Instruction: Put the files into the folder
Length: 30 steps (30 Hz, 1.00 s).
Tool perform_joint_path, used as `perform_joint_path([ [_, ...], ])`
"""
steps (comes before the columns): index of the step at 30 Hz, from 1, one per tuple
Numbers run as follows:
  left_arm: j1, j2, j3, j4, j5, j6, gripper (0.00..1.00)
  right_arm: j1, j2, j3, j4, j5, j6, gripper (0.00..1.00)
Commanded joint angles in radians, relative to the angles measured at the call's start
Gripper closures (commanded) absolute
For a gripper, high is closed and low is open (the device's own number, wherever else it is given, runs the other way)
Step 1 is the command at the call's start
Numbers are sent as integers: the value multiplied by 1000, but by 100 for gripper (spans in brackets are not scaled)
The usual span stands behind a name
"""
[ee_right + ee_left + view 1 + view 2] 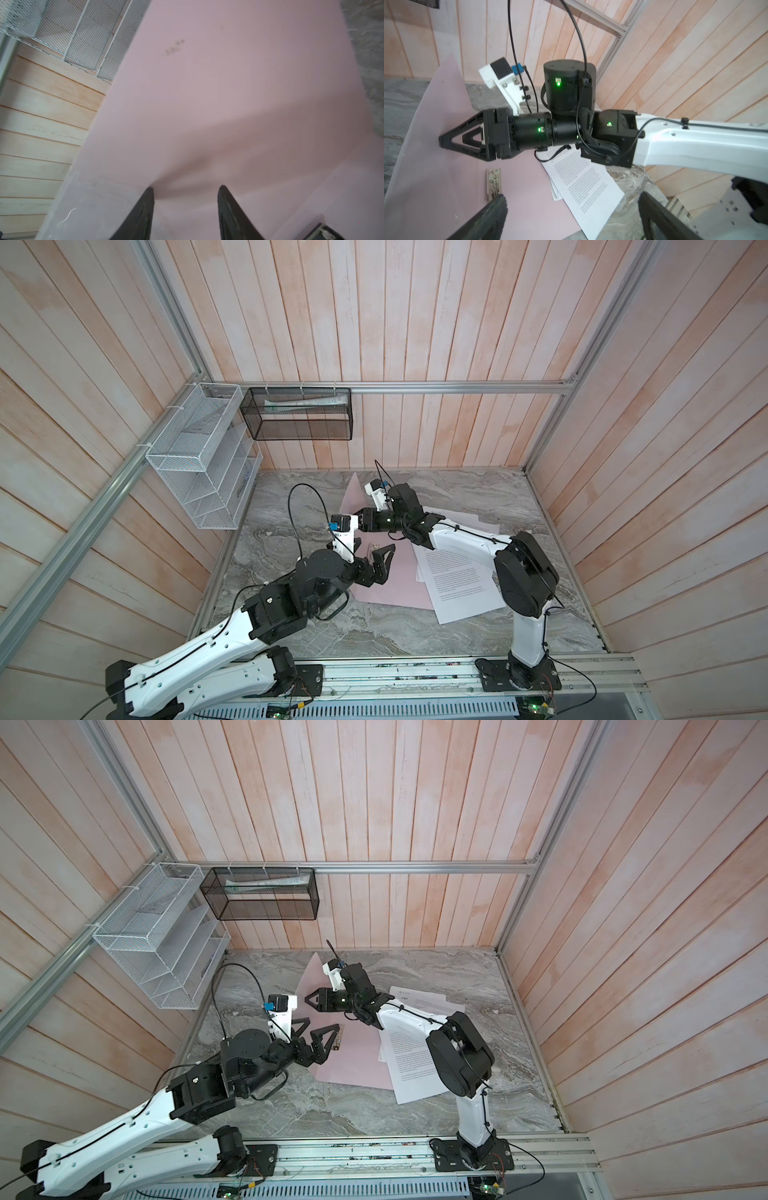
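Watching from the side: left jaws are spread wide with nothing in them, hanging well above the metal clip of the open pink folder, which lies mid-worktop. One cover stands up at the back, and the right jaws, roughly half open and empty, have their tips pressed against it. The printed sheets lie fanned over the folder's right side, spilling onto the marble under the right arm.
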Motion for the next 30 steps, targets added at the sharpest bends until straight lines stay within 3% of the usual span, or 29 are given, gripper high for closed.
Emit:
perform_joint_path([
  [1, 100, -4, -50, 96, 91, 27, 0, 26, 66, 72, -115, -59, -69, 52],
  [11, 403, -13, -309, 263, 243, -77, 0, 23, 137, 44, -171, -54, -112, 52],
  [16, 507, 0, -418, 334, 274, -140, 0, 9, 114, -25, -164, -36, -120, 52],
  [30, 588, 49, -603, 407, 249, -252, 0, -6, 18, -212, -197, 141, -152, 49],
])
